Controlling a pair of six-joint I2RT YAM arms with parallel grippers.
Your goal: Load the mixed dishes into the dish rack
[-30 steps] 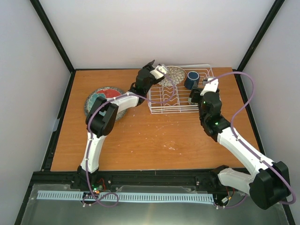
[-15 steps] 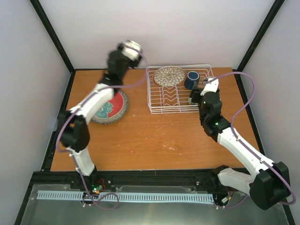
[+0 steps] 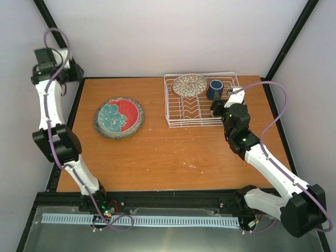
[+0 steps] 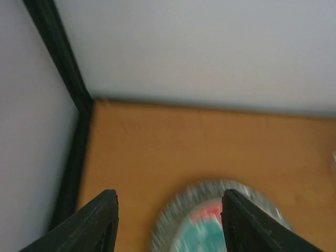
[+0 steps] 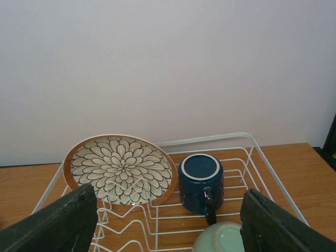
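The white wire dish rack (image 3: 176, 114) stands at the back right of the table. The petal-patterned plate (image 3: 189, 85) (image 5: 121, 169) stands on edge in it, with the dark blue mug (image 3: 214, 89) (image 5: 200, 181) upside down beside it. A pale green bowl (image 5: 220, 239) lies upside down in front of the mug. A teal and red plate (image 3: 119, 114) (image 4: 212, 236) with a speckled grey rim rests on the table left of the rack. My left gripper (image 3: 67, 71) (image 4: 168, 197) is open and empty, raised at the back left corner. My right gripper (image 3: 220, 107) (image 5: 168, 220) is open over the rack's right side.
Black frame posts (image 3: 60, 42) rise at the back corners, the left one close to my left gripper. White walls enclose the table on three sides. Bare wood (image 3: 173, 152) lies between the plates, the rack and the arm bases.
My left arm has swung away from the rack to the back left corner, leaving the petal-patterned plate standing in the rack. The right arm has not moved.
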